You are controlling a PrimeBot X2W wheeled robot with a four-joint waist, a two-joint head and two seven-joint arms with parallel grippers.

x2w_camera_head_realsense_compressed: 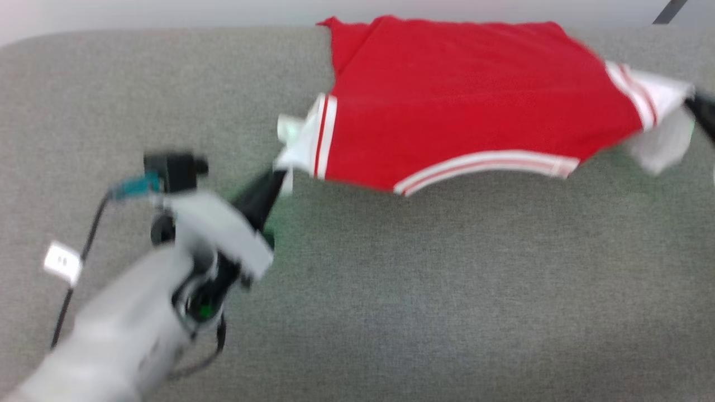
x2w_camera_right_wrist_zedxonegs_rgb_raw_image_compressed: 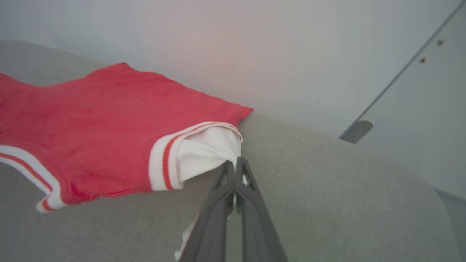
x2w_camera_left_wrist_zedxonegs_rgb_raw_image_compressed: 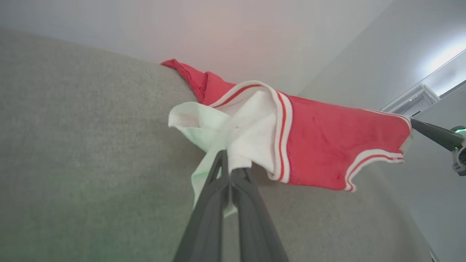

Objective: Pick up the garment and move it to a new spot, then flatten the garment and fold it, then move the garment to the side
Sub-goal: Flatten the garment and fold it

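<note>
Here, left pincer grips garment; tag unreadable

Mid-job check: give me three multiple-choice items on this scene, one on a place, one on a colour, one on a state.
1. Where does the left hand grip the garment?
A) a white sleeve
B) the red middle
C) nowhere
2. What colour is the garment's body?
A) blue
B) red
C) green
3. How is the right hand?
A) wide open
B) shut on the garment's other white sleeve
C) shut on nothing

Key: 1 A, it pinches bunched white sleeve cloth; 2 B, red spans between the white sleeves; 3 B, white cloth is caught between its closed tips.
</note>
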